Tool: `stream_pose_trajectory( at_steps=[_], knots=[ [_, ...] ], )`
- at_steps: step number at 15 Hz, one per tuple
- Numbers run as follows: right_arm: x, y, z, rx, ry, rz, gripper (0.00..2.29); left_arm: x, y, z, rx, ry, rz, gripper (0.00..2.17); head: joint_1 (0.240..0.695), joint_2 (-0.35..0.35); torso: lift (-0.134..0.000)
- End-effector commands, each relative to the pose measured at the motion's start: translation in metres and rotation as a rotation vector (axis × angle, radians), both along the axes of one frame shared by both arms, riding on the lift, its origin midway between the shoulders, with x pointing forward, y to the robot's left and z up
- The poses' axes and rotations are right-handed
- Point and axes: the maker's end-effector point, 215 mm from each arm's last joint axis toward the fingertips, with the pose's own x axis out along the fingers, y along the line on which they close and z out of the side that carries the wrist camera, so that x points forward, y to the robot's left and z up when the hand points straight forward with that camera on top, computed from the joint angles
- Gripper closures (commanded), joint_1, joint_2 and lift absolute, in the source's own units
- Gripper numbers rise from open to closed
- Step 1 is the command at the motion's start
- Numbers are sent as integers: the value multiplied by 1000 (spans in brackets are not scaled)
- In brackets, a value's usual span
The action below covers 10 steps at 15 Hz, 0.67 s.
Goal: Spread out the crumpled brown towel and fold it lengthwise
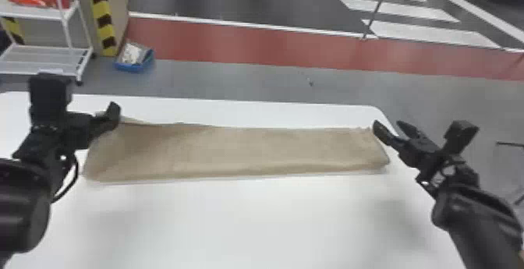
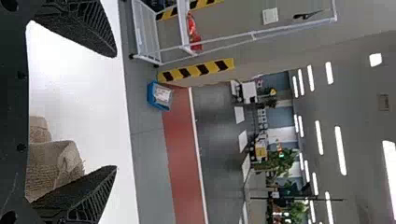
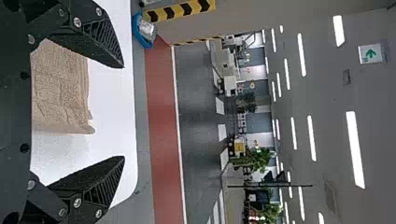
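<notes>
The brown towel (image 1: 241, 151) lies on the white table as a long strip running left to right, its left end wider and its far left corner slightly raised. My left gripper (image 1: 111, 118) is at that far left corner; in the left wrist view the left gripper (image 2: 116, 112) stands open, with folds of the towel (image 2: 53, 163) beside its lower finger. At the far right corner is my right gripper (image 1: 390, 126). The right wrist view shows the right gripper (image 3: 124, 112) open too, the towel's end (image 3: 63, 93) lying beyond its fingers and nothing held.
The white table (image 1: 253, 217) extends in front of the towel, and its rounded far right corner lies close to my right gripper. On the floor beyond stand a blue bin (image 1: 134, 57) and a white shelf rack (image 1: 46, 59), at the far left.
</notes>
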Motion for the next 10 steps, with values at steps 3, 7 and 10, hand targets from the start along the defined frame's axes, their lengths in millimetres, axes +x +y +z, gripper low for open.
stream_pose_trajectory(
  at_steps=[3, 7, 10],
  knots=[
    [-6, -2, 1, 7, -10, 6, 228, 19, -8, 11, 53, -117, 15, 56, 655, -234, -124],
    [-9, -4, -2, 9, -5, 5, 228, 18, -5, 7, -1, -132, 23, 60, 656, -239, -124],
    [-14, -7, -3, 19, -11, 2, 228, 16, 5, 6, -1, -131, 38, 60, 657, -239, -124]
  ],
)
